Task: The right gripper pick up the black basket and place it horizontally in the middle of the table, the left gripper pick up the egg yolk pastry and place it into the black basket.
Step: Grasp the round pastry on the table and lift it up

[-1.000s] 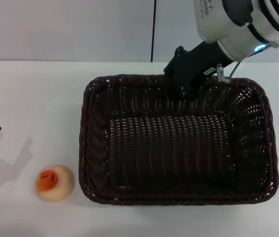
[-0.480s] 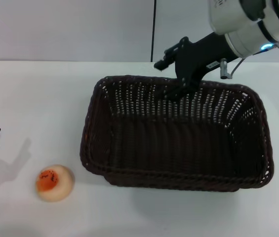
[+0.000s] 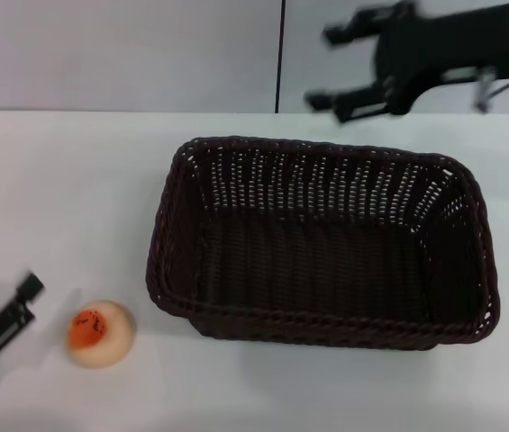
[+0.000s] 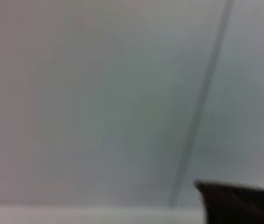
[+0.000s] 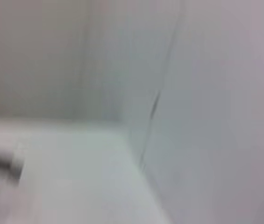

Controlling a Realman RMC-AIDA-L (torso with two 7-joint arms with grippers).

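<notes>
The black basket stands lengthwise across the middle of the white table, opening upward and empty. My right gripper is open and empty, blurred, lifted above and behind the basket's far rim. The egg yolk pastry sits on the table left of the basket's near left corner. My left gripper is open and empty just left of the pastry, close to it but apart. In the left wrist view a dark shape shows low against the wall, probably the basket.
A grey wall with a dark vertical seam runs behind the table. The right wrist view shows blurred wall and tabletop, and a dark shape at the lower left. Bare table lies left of and behind the basket.
My right gripper has let go of the basket's far rim and risen up and back. The basket has settled from a tilt to sit flat on the table. My left gripper has moved right toward the pastry.
</notes>
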